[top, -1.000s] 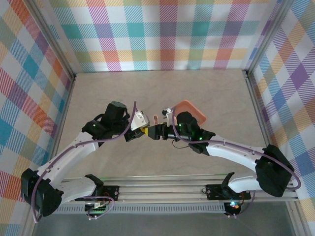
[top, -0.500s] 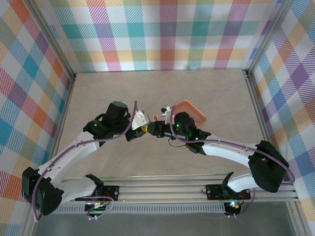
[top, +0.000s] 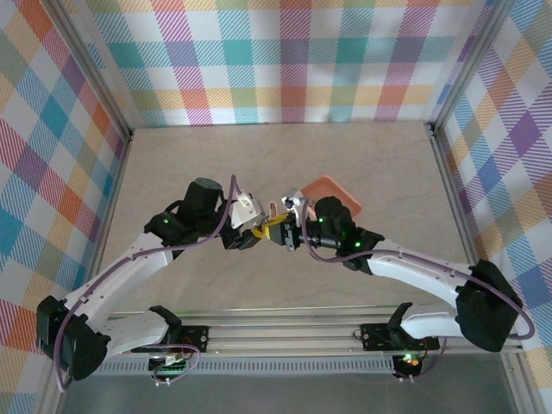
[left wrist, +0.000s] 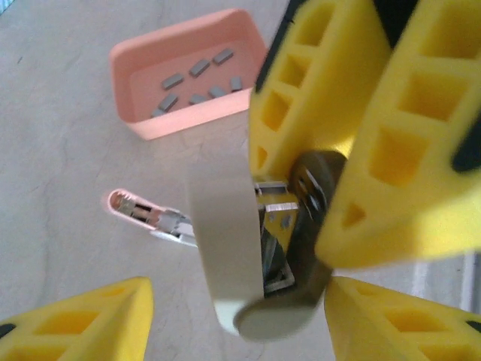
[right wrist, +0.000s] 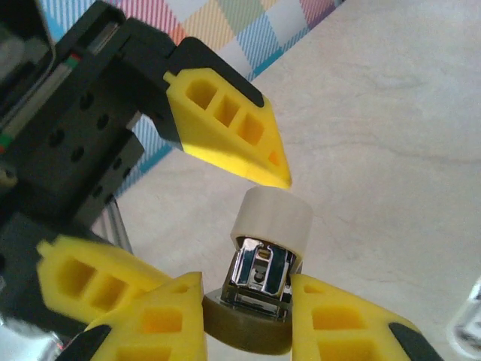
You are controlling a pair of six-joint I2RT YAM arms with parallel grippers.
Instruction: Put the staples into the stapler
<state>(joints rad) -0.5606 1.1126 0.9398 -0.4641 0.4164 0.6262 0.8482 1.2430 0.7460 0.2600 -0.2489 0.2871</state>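
Observation:
The stapler [left wrist: 225,241] hangs above the table, a white body over a chrome magazine [right wrist: 261,277]. My right gripper [right wrist: 248,289] is shut on its rear end, seen in the top view [top: 279,233]. My left gripper [left wrist: 239,301] is open, its fingers [left wrist: 83,320] standing either side of the stapler's front end without touching. In the top view it [top: 251,235] faces the right gripper. Several grey staples [left wrist: 197,79] lie in the orange tray [left wrist: 188,124].
The orange tray [top: 338,193] sits on the table just behind the right wrist. Checked walls close in the back and both sides. Bare beige table [top: 276,164] stretches behind the grippers.
The right gripper has shut on the stapler. The left gripper, shut on it before, has opened and let go. Both arms stay close together at the table's middle.

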